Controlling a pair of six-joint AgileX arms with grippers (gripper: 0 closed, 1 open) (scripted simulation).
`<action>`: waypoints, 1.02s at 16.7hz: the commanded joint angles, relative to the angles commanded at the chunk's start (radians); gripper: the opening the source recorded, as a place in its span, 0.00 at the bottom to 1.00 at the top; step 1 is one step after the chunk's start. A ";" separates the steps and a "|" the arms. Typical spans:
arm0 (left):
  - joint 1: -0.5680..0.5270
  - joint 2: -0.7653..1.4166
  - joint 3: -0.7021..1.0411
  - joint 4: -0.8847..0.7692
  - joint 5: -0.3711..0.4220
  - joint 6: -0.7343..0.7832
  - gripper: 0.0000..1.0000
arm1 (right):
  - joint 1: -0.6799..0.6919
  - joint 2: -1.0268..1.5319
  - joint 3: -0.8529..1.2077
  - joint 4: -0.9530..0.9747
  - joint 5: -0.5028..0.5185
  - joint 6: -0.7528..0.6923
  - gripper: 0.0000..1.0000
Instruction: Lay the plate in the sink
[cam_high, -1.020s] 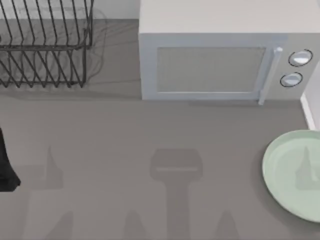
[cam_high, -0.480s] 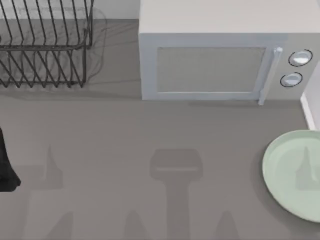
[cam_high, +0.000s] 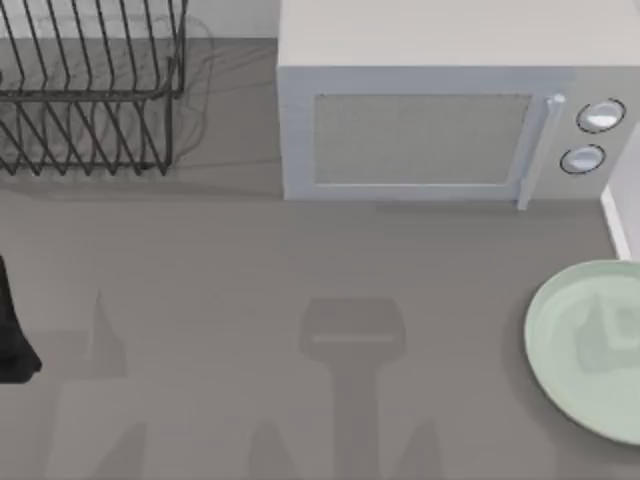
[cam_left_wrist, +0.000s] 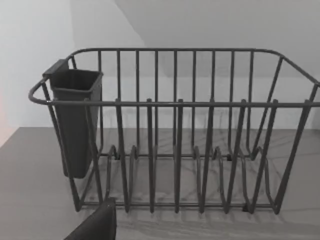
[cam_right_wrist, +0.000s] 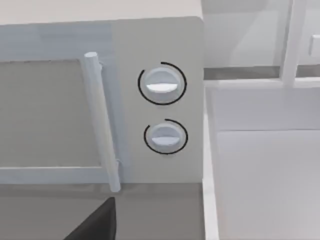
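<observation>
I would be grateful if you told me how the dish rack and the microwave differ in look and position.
The dish rack is an open frame of dark wire; the microwave is a closed pale grey box. The rack stands at the table's back left, the microwave further right, beside the sink. The rack carries a dark cup at one end; the microwave has a handle and two dials. Both stand on the grey table, along its back edge.

A matte black, smooth arm part and dark wedge-shaped hand pieces are visible.
</observation>
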 joint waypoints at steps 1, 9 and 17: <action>0.000 0.000 0.000 0.000 0.000 0.000 1.00 | 0.019 0.073 0.055 -0.047 0.000 0.019 1.00; 0.000 0.000 0.000 0.000 0.000 0.000 1.00 | 0.201 0.833 0.586 -0.502 0.000 0.208 1.00; 0.000 0.000 0.000 0.000 0.000 0.000 1.00 | 0.344 1.447 1.001 -0.857 0.000 0.354 1.00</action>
